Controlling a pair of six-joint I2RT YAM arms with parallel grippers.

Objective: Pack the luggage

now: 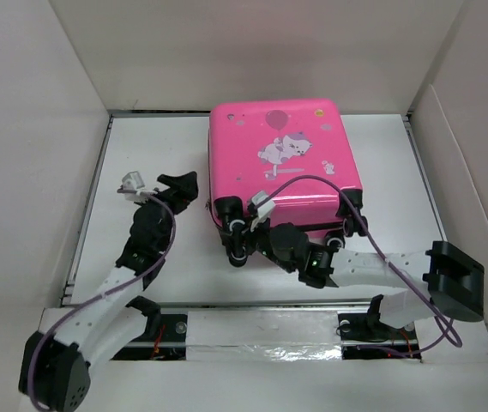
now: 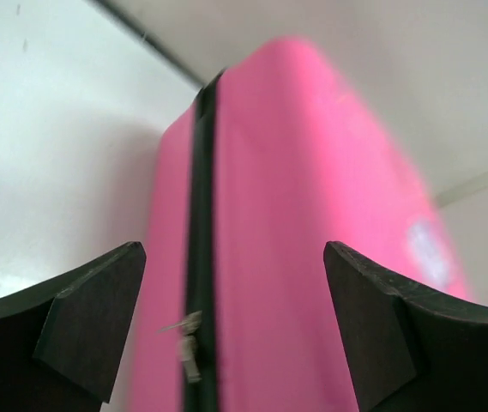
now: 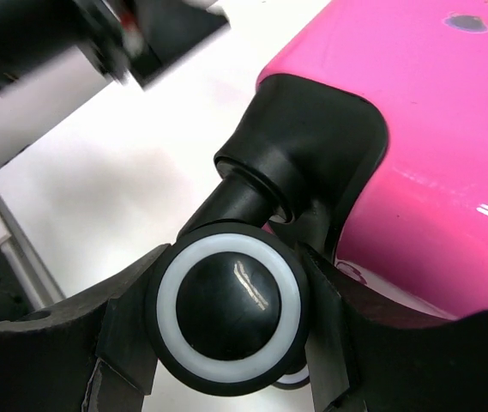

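The luggage [image 1: 282, 159] is a glossy hot-pink hard-shell suitcase lying flat and closed on the white table, with its cartoon print facing up. My left gripper [image 1: 182, 190] is open and empty beside its left side. In the left wrist view [image 2: 235, 326] the jaws frame the pink shell [image 2: 312, 215], its black zipper seam and a silver zipper pull [image 2: 190, 339]. My right gripper [image 1: 242, 236] is shut on the black wheel [image 3: 231, 305] at the suitcase's near left corner, with one finger pressed on each side [image 3: 231, 318]. The pink shell [image 3: 432, 129] lies just behind it.
White walls enclose the table [image 1: 149, 146] at the left, back and right. The suitcase's other near wheel [image 1: 349, 225] sits under the right arm's purple cable. The left arm [image 3: 55, 69] shows at the top left of the right wrist view.
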